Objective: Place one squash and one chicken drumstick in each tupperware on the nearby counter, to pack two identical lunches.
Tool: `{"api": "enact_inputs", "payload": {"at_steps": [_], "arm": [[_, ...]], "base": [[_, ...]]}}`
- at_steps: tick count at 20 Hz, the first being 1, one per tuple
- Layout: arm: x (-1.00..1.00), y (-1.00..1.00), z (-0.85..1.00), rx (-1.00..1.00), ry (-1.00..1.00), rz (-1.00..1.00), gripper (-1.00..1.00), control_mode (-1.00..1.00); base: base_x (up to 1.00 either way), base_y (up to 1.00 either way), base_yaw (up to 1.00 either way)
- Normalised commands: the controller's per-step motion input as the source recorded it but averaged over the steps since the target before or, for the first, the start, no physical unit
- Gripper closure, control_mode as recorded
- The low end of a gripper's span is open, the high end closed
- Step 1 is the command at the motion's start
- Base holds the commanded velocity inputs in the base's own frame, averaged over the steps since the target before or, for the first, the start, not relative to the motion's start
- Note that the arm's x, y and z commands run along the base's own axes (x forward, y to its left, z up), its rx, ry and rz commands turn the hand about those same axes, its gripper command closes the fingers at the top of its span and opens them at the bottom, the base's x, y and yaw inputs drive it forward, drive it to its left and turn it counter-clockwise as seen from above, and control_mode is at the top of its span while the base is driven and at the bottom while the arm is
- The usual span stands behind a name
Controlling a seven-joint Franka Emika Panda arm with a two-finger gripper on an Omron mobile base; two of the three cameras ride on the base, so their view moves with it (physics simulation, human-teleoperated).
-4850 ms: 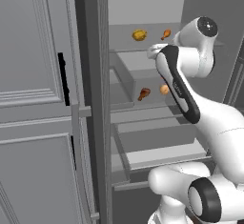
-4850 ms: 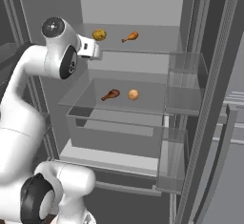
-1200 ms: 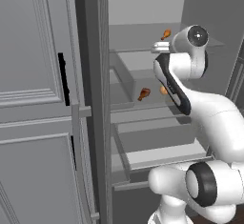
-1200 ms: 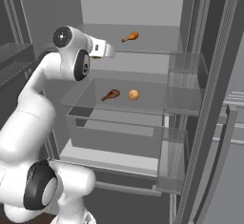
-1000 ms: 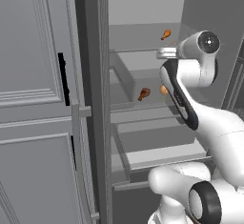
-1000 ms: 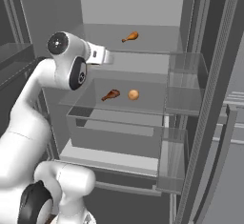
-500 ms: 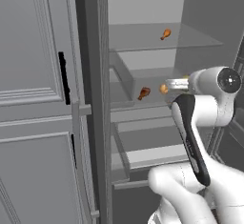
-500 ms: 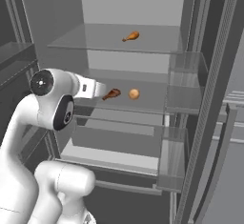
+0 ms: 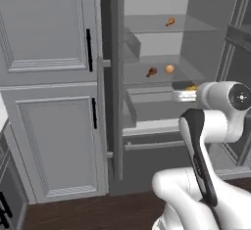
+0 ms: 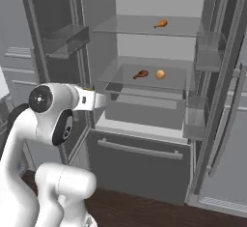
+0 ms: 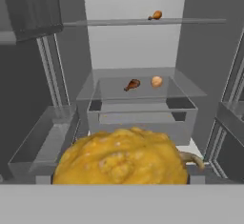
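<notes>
My gripper is shut on a bumpy yellow squash, which bulks large at the bottom of the hand view and hides the fingertips. The hand hangs in front of the open fridge at drawer height. An orange-brown chicken drumstick lies on the top glass shelf. On the middle shelf, a second drumstick lies beside a small round orange squash. The tupperware and the counter are out of view.
The fridge stands open with glass shelves, a clear drawer and door bins on both sides. Grey cabinet doors with black handles stand left of it. The right fridge door is swung out.
The squash has left the top shelf in my gripper. The arm has come down and back from the shelf to drawer height. The whole picture has shifted as the base moved.
</notes>
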Motion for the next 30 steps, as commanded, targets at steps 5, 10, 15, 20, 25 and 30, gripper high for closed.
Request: {"api": "enact_inputs", "payload": {"at_steps": [5, 10, 15, 20, 25, 30], "arm": [[0.0, 0.0, 0.0, 0.0, 0.0, 0.0, 1.0, 1.0], [0.0, 0.0, 0.0, 0.0, 0.0, 0.0, 1.0, 1.0], [0.0, 0.0, 0.0, 0.0, 0.0, 0.0, 1.0, 1.0], [0.0, 0.0, 0.0, 0.0, 0.0, 0.0, 1.0, 1.0], [0.0, 0.0, 0.0, 0.0, 0.0, 0.0, 1.0, 1.0], [0.0, 0.0, 0.0, 0.0, 0.0, 0.0, 1.0, 1.0]], "base": [[-0.78, 0.74, 0.39], [-0.1, 0.93, 0.61], [0.54, 0.8, 0.55], [1.0, 0.28, 0.37], [0.97, -0.27, 0.23], [0.93, -0.58, 0.16]]}}
